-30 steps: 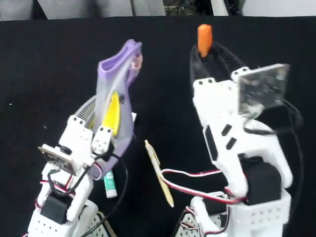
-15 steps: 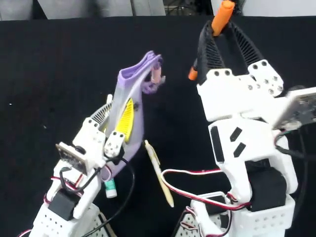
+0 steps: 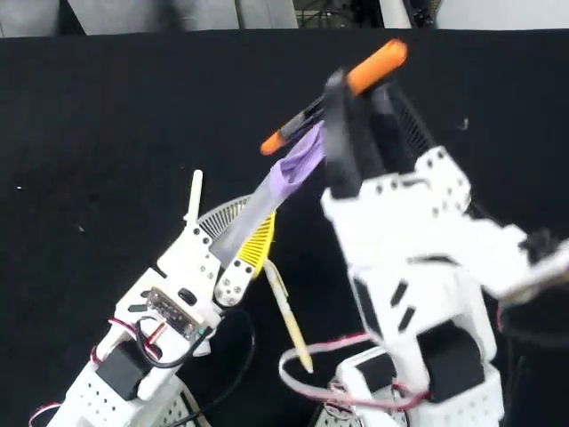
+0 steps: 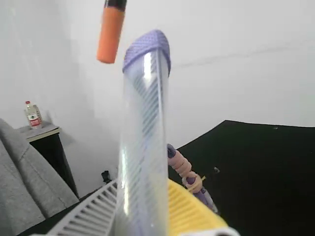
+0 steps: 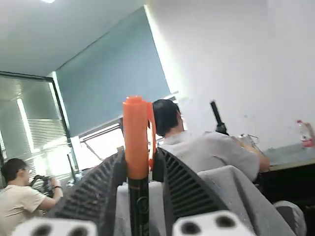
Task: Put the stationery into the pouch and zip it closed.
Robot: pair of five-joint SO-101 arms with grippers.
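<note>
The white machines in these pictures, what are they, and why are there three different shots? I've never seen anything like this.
They are two small robot arms at a black table, each ending in a two-fingered gripper. One picture looks down from a fixed camera. The other two come from little cameras on the arms' wrists, so they look along the fingers into the room. The left gripper holds up a purple pouch. The right gripper clamps an orange marker, whose far end is close to the pouch's top but not inside it. A pale yellow pen lies on the table between the arms.
</note>
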